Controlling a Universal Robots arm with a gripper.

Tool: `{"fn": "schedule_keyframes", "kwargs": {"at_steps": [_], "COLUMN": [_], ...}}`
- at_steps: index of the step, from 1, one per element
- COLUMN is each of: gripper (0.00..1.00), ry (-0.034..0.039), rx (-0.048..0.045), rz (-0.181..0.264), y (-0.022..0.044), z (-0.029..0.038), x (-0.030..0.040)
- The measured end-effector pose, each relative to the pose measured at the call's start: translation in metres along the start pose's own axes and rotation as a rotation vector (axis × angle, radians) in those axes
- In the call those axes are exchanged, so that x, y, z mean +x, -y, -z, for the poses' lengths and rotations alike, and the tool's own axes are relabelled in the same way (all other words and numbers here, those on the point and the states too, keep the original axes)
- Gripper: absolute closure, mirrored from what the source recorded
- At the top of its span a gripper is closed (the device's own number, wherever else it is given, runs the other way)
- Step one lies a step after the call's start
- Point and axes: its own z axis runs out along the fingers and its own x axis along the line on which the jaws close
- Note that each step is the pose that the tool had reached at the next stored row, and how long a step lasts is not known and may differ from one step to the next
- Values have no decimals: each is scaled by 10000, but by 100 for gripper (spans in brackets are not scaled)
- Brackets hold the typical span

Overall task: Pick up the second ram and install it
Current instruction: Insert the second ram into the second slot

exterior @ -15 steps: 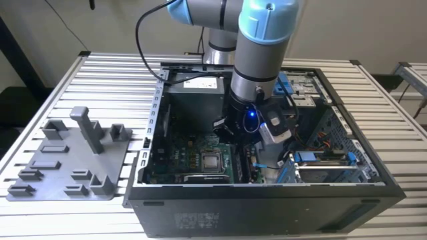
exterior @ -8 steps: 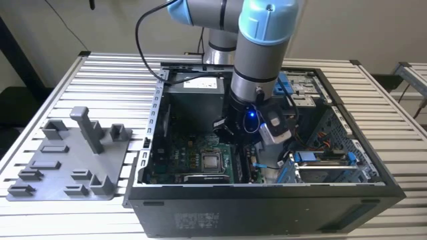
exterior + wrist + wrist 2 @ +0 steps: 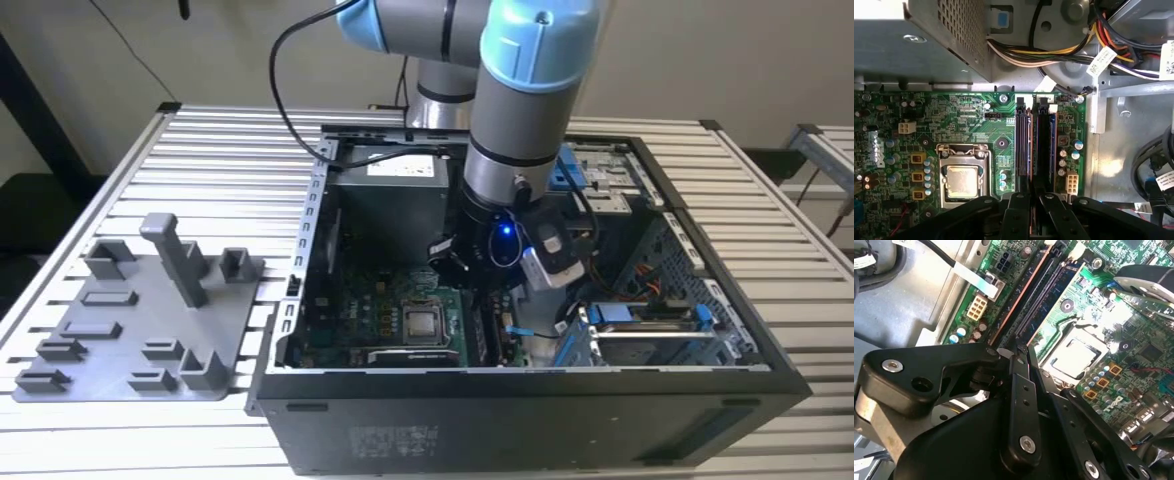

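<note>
My gripper [image 3: 478, 285] is down inside the open computer case [image 3: 314, 260], over the middle of the motherboard's memory slots. In both wrist views its black fingers [image 3: 1019, 217] stand close together, pinching the middle of the second ram [image 3: 1042, 145], a thin dark stick standing on edge along a slot nearer the processor socket. The same stick [image 3: 1041, 295] runs away from the gripper [image 3: 1021, 347]. Another stick with a coppery edge [image 3: 1022, 145] sits in the neighbouring slot, close beside it. The ram's middle is hidden under the gripper [image 3: 1036, 200].
The processor socket [image 3: 961, 180] lies beside the slots. The grey power supply [image 3: 919, 35] and a bundle of coloured cables [image 3: 1054, 50] sit beyond them. Blue drive latches [image 3: 647, 315] are at the exterior view's right; a grey fixture plate [image 3: 147, 320] lies outside the case.
</note>
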Motion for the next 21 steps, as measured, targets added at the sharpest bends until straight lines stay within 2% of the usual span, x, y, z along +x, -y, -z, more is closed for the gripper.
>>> {"fn": "schedule_keyframes", "kwargs": {"at_steps": [21], "gripper": [86], "ry": [1], "rx": [8], "rz": [17], "y": [-13], "z": [-19], "x": [11]}}
